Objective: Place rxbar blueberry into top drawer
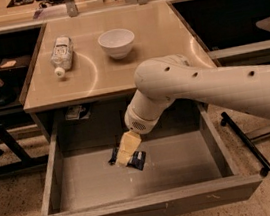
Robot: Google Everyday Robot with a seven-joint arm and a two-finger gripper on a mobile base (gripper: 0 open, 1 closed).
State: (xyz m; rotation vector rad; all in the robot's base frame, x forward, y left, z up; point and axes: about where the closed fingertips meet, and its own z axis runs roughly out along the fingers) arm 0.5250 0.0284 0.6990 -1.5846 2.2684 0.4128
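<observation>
While one white arm [207, 86] reaches in from the right of the view, its elbow bends over the front edge of the worktop [159, 35] and its wrist angles down and leftward into the open top drawer [140, 209]. One gripper [127, 150] hangs at the wrist's end, low inside the drawer and toward its back, open over the single rxbar blueberry [138, 159]. The bar's dark ends stick out on either side of the gripper. The bar lies flat on the scuffed grey floor. Nothing else lies in the drawer. Beyond and above the gripper, on the worktop, stands one white bowl [116, 43]. Farther left of it lies one clear plastic bottle [61, 53] on its side.
</observation>
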